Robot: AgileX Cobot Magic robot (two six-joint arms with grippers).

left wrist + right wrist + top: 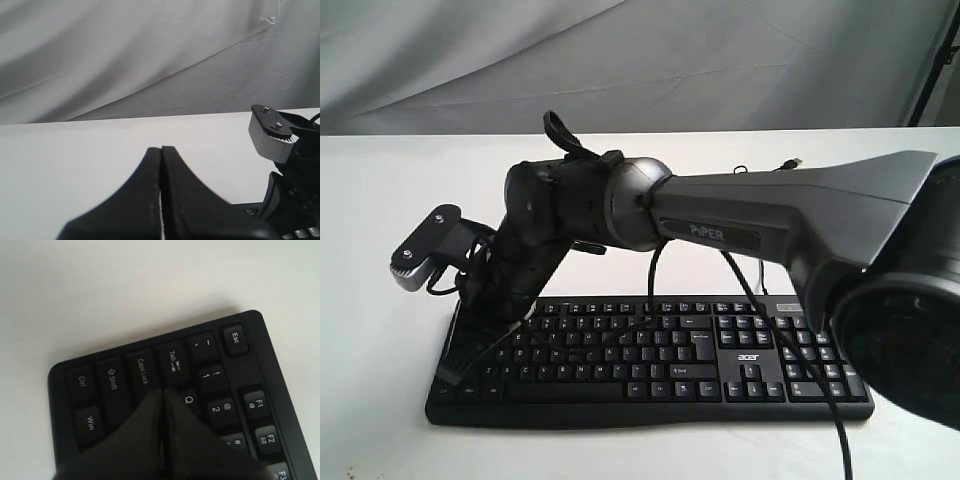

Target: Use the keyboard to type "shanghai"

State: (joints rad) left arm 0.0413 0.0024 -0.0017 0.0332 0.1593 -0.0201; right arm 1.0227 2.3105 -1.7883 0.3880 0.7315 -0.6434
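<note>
R tool (162, 391) prob. touching kbd (113, 379)

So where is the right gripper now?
In the right wrist view, the shut right gripper is at the keyboard's left end, its tip at the gap between Caps Lock and Tab.

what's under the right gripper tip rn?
The keyboard, at its left end. The shut right gripper points at the gap between Caps Lock, Tab and Q. Keys directly beneath its fingers are covered, so which key it's over, and any contact, can't be told.
</note>
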